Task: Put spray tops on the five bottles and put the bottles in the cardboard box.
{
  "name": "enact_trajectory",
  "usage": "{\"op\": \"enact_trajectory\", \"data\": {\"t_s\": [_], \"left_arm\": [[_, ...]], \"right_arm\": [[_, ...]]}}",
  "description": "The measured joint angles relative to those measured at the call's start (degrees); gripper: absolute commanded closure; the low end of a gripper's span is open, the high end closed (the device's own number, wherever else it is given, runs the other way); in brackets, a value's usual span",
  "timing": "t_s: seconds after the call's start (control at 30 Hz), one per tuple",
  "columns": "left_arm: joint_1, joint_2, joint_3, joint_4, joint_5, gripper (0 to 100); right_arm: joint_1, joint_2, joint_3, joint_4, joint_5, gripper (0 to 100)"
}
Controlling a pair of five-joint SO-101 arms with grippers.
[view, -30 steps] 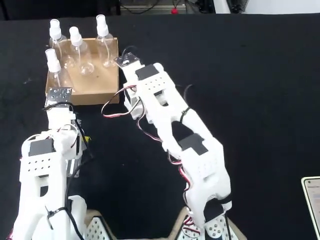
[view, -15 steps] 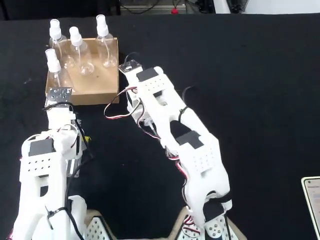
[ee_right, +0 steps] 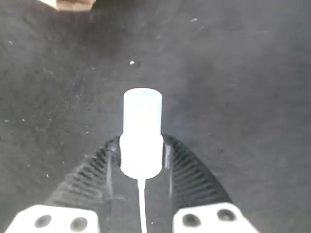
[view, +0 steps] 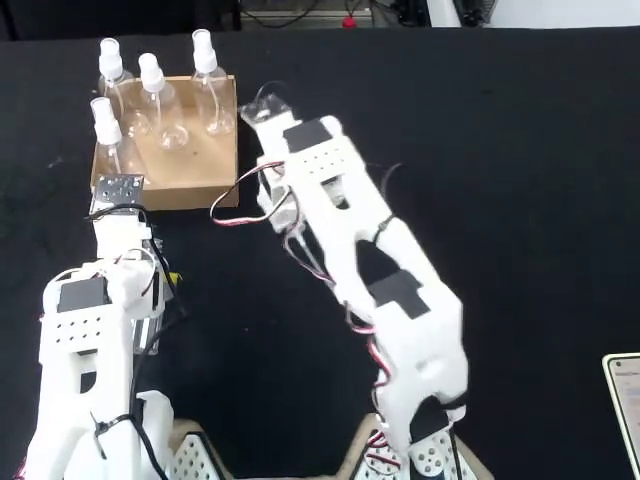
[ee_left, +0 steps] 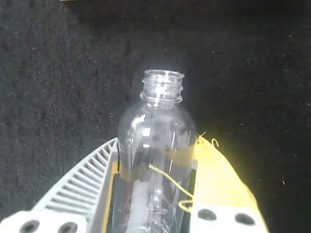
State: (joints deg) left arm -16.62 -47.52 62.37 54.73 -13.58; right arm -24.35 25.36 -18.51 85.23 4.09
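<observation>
A black counter [view: 500,150] carries an open cardboard box [view: 192,165]. Four clear bottles with white spray tops [view: 158,100] stand upright inside the box, along its far and left sides. The left arm sits just in front of the box's near left corner. Its left hand [ee_left: 158,145] is closed around a fifth clear bottle [ee_left: 158,121] whose threaded neck is open and uncapped. The right arm reaches up beside the box's right wall. Its right hand [ee_right: 141,145] grips a white spray top [ee_right: 141,131], nozzle pointing away, its thin dip tube trailing back between the fingers.
</observation>
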Motion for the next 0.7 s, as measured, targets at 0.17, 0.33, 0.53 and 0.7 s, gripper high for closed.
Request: {"op": "enact_trajectory", "data": {"t_s": [0.17,0.33,0.53,0.7], "left_arm": [[0.00,0.00,0.00,0.00,0.00,86],[0.09,-0.44,0.00,0.00,0.00,86],[6.51,-10.99,0.97,0.00,0.26,86],[16.18,-25.85,5.10,0.09,0.26,86]], "right_arm": [[0.88,-14.33,3.78,0.00,0.00,98.7],[1.49,-25.49,7.65,-1.14,0.00,98.7],[3.96,-33.41,8.53,-2.81,-0.97,98.7],[4.22,-38.95,8.53,-4.92,-7.74,98.7]]}}
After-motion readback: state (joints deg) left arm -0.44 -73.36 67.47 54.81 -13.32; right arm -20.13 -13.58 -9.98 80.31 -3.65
